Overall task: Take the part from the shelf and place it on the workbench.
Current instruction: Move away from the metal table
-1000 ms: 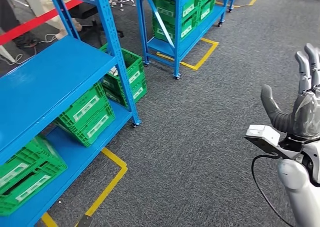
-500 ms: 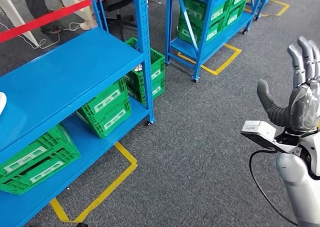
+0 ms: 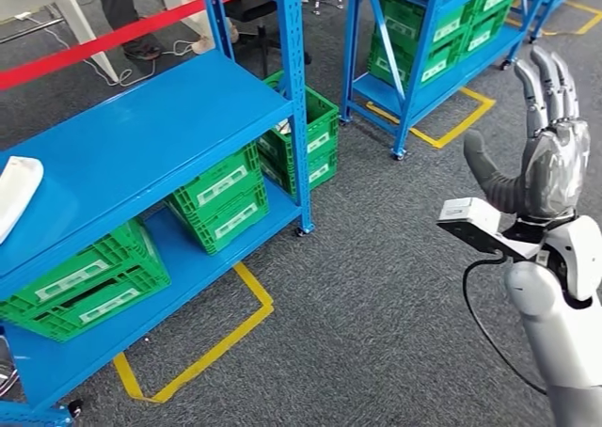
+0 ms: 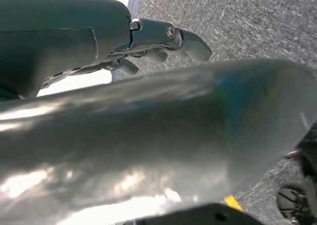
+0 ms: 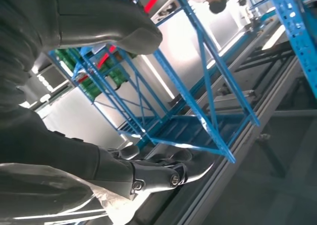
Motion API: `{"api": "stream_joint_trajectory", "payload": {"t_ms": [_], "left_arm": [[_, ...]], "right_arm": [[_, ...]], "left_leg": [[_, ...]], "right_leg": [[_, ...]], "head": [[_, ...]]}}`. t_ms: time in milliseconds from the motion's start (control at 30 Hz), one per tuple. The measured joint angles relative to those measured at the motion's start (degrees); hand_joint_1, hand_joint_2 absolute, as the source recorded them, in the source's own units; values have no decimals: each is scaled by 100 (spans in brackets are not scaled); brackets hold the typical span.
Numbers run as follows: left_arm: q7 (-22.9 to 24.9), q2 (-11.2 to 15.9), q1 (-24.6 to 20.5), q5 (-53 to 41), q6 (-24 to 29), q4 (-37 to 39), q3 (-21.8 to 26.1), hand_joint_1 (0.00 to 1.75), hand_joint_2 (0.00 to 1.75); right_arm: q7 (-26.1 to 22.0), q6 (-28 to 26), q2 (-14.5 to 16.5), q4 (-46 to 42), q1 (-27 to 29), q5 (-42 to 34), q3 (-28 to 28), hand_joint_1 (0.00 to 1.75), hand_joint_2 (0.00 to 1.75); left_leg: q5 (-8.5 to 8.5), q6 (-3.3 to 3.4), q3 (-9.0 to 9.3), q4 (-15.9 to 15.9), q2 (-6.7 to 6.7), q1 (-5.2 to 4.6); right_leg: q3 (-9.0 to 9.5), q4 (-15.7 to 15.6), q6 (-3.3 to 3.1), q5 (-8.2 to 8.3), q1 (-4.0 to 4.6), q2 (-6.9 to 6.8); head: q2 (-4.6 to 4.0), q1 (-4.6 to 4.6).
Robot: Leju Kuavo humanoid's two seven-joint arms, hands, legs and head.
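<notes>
The flat white part [image 3: 15, 194] on the blue metal shelf [image 3: 142, 135] is cut off by the head view's left edge. In the left wrist view, the left robot hand's own blurred grey thumb hides part of the hand.

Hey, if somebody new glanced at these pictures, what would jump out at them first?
Probably the right hand, raised at the right of the head view with fingers spread and holding nothing. Next, the blue shelf on the left, with a white part at its far left edge and green crates below.
</notes>
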Motion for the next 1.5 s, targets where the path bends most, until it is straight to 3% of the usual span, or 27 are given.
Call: {"api": "stream_joint_trajectory", "payload": {"t_ms": [67, 100, 133, 233, 300, 367, 400, 467, 533, 600, 633, 667, 700, 767, 833, 900, 933, 1000, 1067, 1100, 1133, 1200, 1267, 1333, 1400, 1467, 1500], "left_arm": [[8, 7, -7, 13, -35, 0, 37, 0, 0], [11, 7, -4, 19, -56, 0, 51, 0, 0], [13, 8, 1, 24, -81, 0, 66, 0, 0], [14, 25, 3, 28, -150, 0, 101, 0, 0], [13, 47, -7, 26, -175, 0, 111, 0, 0], [12, 67, -5, 21, -186, 0, 114, 0, 0], [12, 73, 1, 17, -192, 0, 117, 0, 0], [12, 80, -1, 9, -203, 0, 122, 0, 0], [12, 86, -15, 8, -208, 0, 128, 0, 0], [10, 91, -19, 7, -209, 0, 133, 0, 0], [6, 92, -18, 4, -210, 0, 135, 0, 0], [1, 92, -17, 0, -211, 0, 137, 0, 0], [-6, 92, -17, -5, -213, 0, 137, 0, 0], [-17, 95, -25, -19, -215, 0, 137, 0, 0], [-34, 98, -23, -31, -216, 0, 137, 0, 0], [-57, 106, -5, -39, -219, 1, 137, 0, 0], [-69, 107, 0, -44, -221, 1, 137, 0, 0], [-90, 105, -7, -57, -224, 2, 135, 0, 0], [-99, 101, -15, -77, -226, 2, 135, 0, 0], [-101, 98, -12, -86, -228, 2, 135, 0, 0], [-103, 95, -7, -93, -229, 2, 135, 0, 0], [-105, 94, -2, -101, -229, 2, 135, 0, 0], [-107, 97, -14, -103, -229, 2, 134, 0, 0], [-108, 98, -25, -103, -228, 2, 133, 0, 0], [-107, 95, -20, -104, -228, 2, 133, 0, 0], [-109, 85, -15, -108, -227, 2, 133, 0, 0], [-112, 80, -18, -113, -226, 2, 133, 0, 0]], "right_arm": [[-14, 0, 12, 49, -8, -24, 26, 0, 175], [-22, 0, 20, 70, -9, -35, 40, 0, 175], [-28, 0, 31, 89, -13, -48, 57, 0, 175], [-54, -1, 57, 131, -66, -72, 98, 0, 175], [-70, -2, 62, 159, -102, -88, 120, 0, 175], [-78, -2, 66, 179, -114, -103, 146, 0, 175], [-81, -2, 68, 187, -120, -110, 161, 0, 175], [-85, -2, 70, 205, -141, -123, 184, 0, 175], [-86, -2, 70, 236, -140, -131, 205, 0, 175], [-86, -2, 70, 272, -118, -133, 230, 0, 175], [-86, -2, 70, 287, -114, -134, 239, 0, 175], [-86, -2, 70, 299, -116, -136, 244, 0, 175], [-86, -2, 70, 307, -122, -137, 246, 0, 175], [-86, -1, 70, 320, -136, -143, 247, 0, 175], [-86, 2, 70, 335, -137, -149, 251, 0, 175], [-84, 7, 70, 346, -143, -151, 260, 0, 175], [-83, 12, 70, 350, -150, -153, 265, 0, 175], [-83, 26, 70, 354, -162, -155, 274, 0, 175], [-78, 55, 70, 368, -159, -159, 285, 0, 175], [-74, 74, 70, 379, -158, -161, 291, 0, 175], [-70, 94, 70, 389, -157, -161, 298, 0, 175], [-67, 123, 70, 399, -164, -161, 311, 0, 175], [-67, 132, 70, 402, -181, -161, 319, 0, 175], [-63, 134, 70, 409, -195, -161, 324, 0, 175], [-60, 136, 69, 415, -205, -161, 332, 0, 175], [-59, 140, 68, 417, -221, -160, 332, 0, 175], [-54, 150, 64, 422, -226, -157, 330, 0, 175]], "left_leg": [[-258, -14, -329, 695, 54, 9], [-252, -8, -393, 826, 59, 10], [-133, 9, -351, 730, 62, 8], [421, 131, 159, -353, 236, -55], [485, 198, 331, -746, 366, -115], [465, 228, 344, -816, 317, -122], [480, 247, 358, -850, 275, -108], [510, 295, 397, -917, 199, -65], [513, 323, 400, -925, 123, -50], [508, 329, 402, -919, 32, -48], [505, 325, 406, -911, -18, -45], [498, 316, 411, -900, -68, -39], [485, 297, 414, -882, -117, -32], [460, 243, 385, -828, -210, -35], [469, 184, 339, -799, -283, -35], [469, 133, 323, -788, -310, -31], [418, 102, 297, -721, -260, -35], [160, 36, 96, -264, -79, -30], [-140, -7, -252, 470, 38, -7], [-186, -12, -367, 703, 56, 0], [-128, -7, -391, 739, 63, 4], [240, 41, -139, 201, 114, -5], [495, 116, 201, -495, 272, -54], [497, 163, 314, -765, 353, -97], [505, 204, 320, -826, 282, -85], [536, 263, 350, -887, 207, -51], [547, 290, 362, -907, 172, -37]], "right_leg": [[7, 1, -25, -15, 18, -112], [14, 1, -31, -23, 26, -161], [27, 2, -35, -33, 33, -207], [82, 1, -22, -75, 63, -328], [81, -1, 11, -90, 84, -400], [86, -21, 59, -96, 92, -475], [80, -8, 85, -124, 88, -448], [-60, 286, 129, -318, 78, -256], [-421, 991, 158, -636, 68, -63], [-723, 1508, 186, -742, 64, -23], [-740, 1479, 195, -636, 60, -19], [-641, 1226, 199, -436, 53, -10], [-476, 843, 203, -215, 39, 27], [-151, 208, 192, 5, 18, 157], [-39, 31, 149, -14, 25, 217], [-28, 13, 94, -4, 15, 152], [-12, 3, 63, -2, 4, 113], [19, -13, 12, -7, -9, 21], [31, -13, -15, -22, 0, -68], [38, -13, -20, -29, 4, -108], [47, -13, -22, -38, 6, -146], [85, -14, -18, -62, 14, -218], [119, -13, 10, -94, 40, -289], [127, -25, 53, -109, 68, -365], [135, -44, 112, -126, 71, -417], [56, 122, 161, -260, 57, -281], [-76, 379, 174, -400, 48, -171]], "head": [[0, -1], [0, 0], [0, 0], [0, 1], [0, 6], [0, 8], [0, 11], [0, 25], [0, 38], [0, 43], [0, 43], [0, 43], [0, 44], [0, 42], [0, 37], [0, 36], [0, 15], [0, -30], [0, -54], [0, -55], [0, -56], [0, -57], [0, -55], [0, -50], [0, -46], [0, -39], [0, -32]]}}
